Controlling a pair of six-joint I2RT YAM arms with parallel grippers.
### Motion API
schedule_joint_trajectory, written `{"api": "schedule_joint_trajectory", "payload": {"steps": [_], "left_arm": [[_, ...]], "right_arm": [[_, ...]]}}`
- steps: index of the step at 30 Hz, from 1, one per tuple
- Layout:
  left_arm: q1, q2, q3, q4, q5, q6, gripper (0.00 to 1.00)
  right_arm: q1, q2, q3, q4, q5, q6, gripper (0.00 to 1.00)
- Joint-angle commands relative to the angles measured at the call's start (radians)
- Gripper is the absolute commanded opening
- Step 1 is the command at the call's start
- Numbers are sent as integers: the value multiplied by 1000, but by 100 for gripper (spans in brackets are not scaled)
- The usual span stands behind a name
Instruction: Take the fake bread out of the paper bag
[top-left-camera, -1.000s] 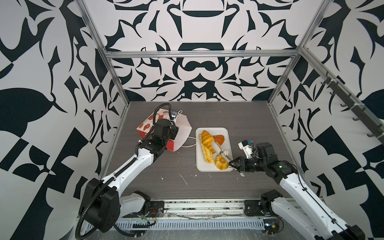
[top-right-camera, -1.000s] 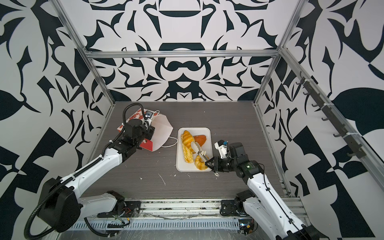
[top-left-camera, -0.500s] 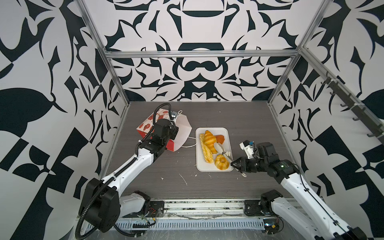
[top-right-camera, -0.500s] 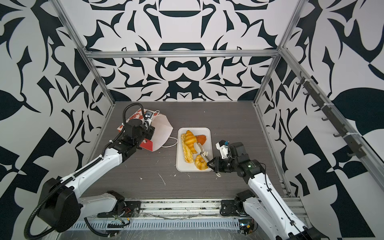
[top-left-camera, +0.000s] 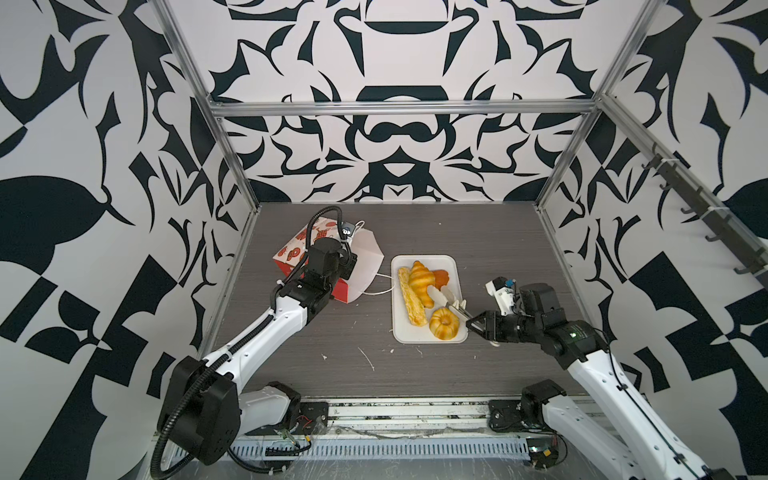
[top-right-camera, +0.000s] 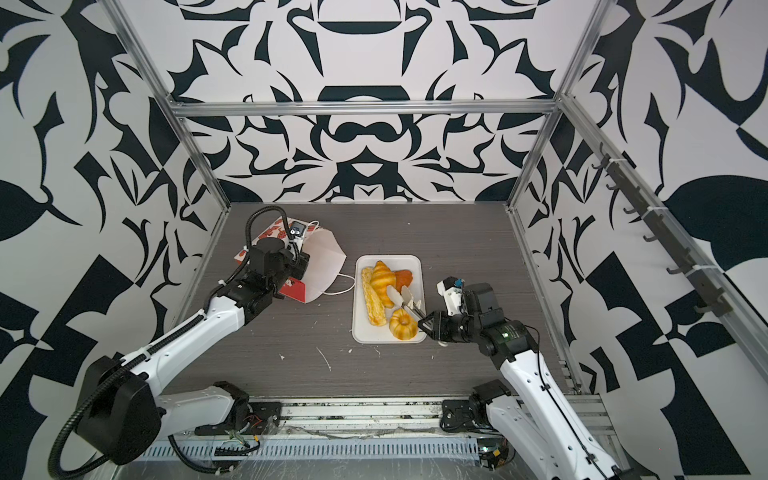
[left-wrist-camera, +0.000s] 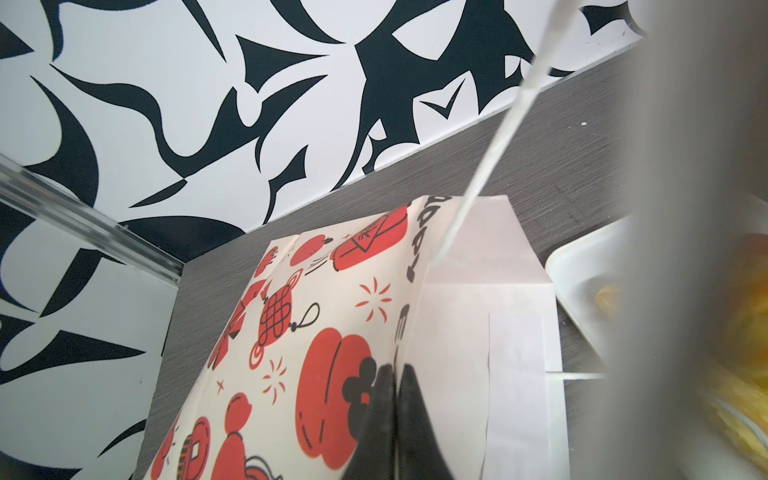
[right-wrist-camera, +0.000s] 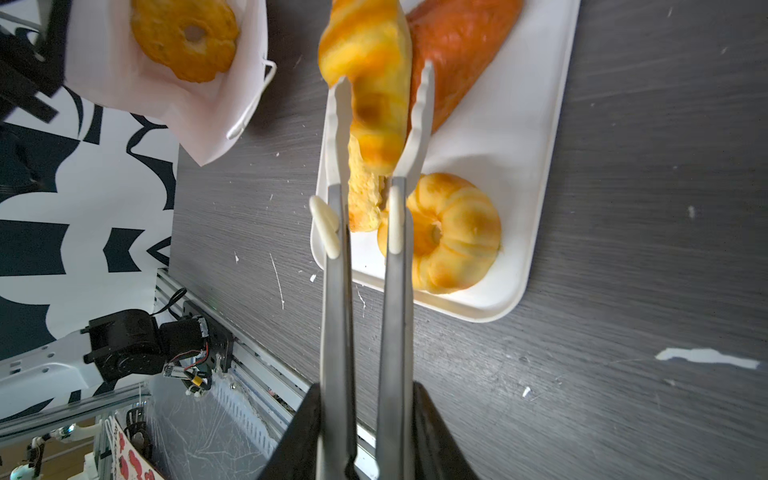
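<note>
the right gripper (right-wrist-camera: 365, 401), clamped on the tongs (right-wrist-camera: 336, 299), is letting their blades spread around a croissant (right-wrist-camera: 370, 50) that is now resting on the tray (right-wrist-camera: 519, 166). the left gripper (left-wrist-camera: 395, 399) is pinching the paper bag (top-left-camera: 366, 261) at its rim, jaws closed. one ring-shaped piece (right-wrist-camera: 185, 37) is still lying inside the bag, so emptying is continuing.

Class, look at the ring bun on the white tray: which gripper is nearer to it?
Right. The right gripper, holding tongs, sits just beside the ring bun, at the edge of the tray; the left gripper is clamped on the paper bag, off the opposite side.
</note>
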Motion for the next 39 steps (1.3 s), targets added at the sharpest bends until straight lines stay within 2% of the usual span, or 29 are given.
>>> {"api": "schedule_joint_trajectory", "payload": {"steps": [1, 7, 12, 15, 18, 21, 25, 28, 39], "left_arm": [[5, -21, -19, 31, 11, -14, 0], [5, -22, -17, 31, 13, -13, 0], [5, -24, -15, 22, 20, -8, 0], [5, -27, -7, 1, 31, -7, 0], [4, -35, 0, -18, 31, -7, 0], [5, -44, 3, -29, 29, -7, 0], [5, -46, 7, -46, 29, -11, 0], [5, -36, 21, -64, 26, -10, 0], [4, -28, 29, -122, 40, -21, 0]], "right_arm": [[0, -17, 80, 22, 16, -39, 35], [0, -25, 131, 72, 40, -67, 35], [4, 47, 135, 270, -86, -42, 33], [51, 136, 148, 363, -105, -60, 32], [153, 229, 183, 419, -44, -116, 32], [213, 328, 206, 512, -40, -125, 30], [259, 478, 229, 678, -64, -113, 26], [289, 586, 287, 714, -69, -135, 26], [365, 923, 473, 876, -123, -105, 33]]}}
